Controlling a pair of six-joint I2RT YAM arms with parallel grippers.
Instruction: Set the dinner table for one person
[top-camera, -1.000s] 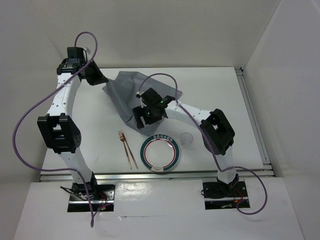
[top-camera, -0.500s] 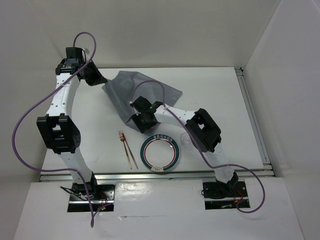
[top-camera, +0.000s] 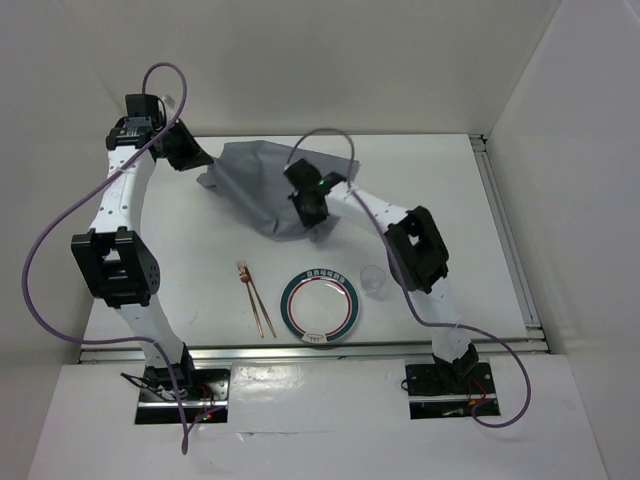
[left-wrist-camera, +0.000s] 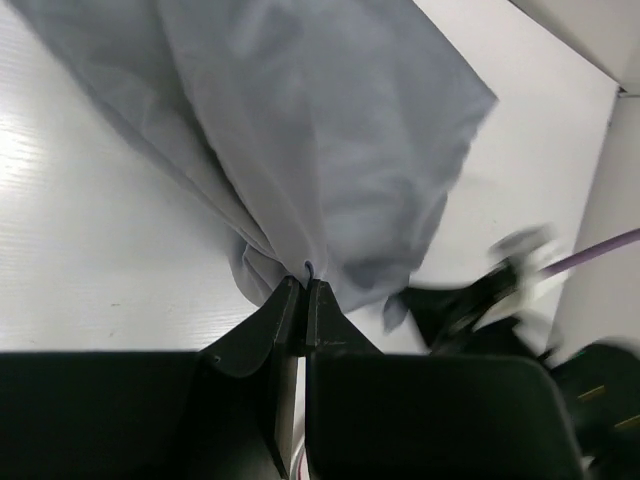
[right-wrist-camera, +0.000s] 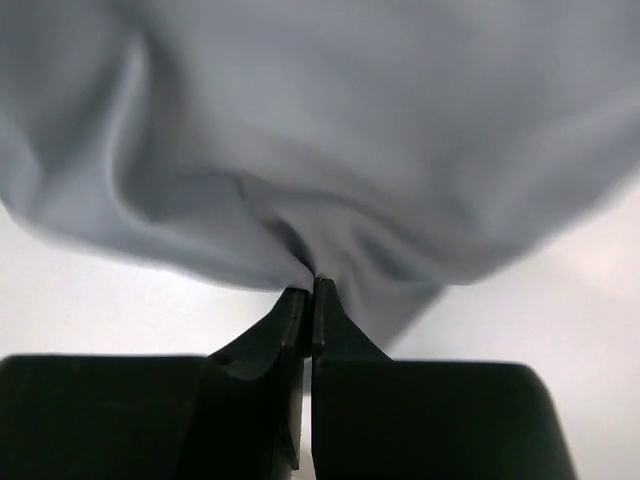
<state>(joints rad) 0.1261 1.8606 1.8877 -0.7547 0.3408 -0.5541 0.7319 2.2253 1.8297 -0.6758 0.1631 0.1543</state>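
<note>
1. Right gripper (right-wrist-camera: 308, 290), wide open a second ago, has been closed on a pinched fold of the grey cloth mat (top-camera: 262, 185).
2. Left gripper (left-wrist-camera: 303, 285) is kept clamped on the mat's far-left corner.
3. The mat is left bunched at the far side of the dinner table (top-camera: 430, 170), beyond the plate (top-camera: 319, 305). With both holds taken, spreading can probably begin.

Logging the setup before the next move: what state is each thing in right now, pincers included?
Cloth: crumpled, not spread flat, pinched in two places.
Left pincer: shut on the Cloth's edge.
Right pincer: shut on a fold of the Cloth.
Plate: flat on the table, empty.
Cup: upright, right of the Plate, apart from it.
Cutlery: lying together, left of the Plate.
</note>
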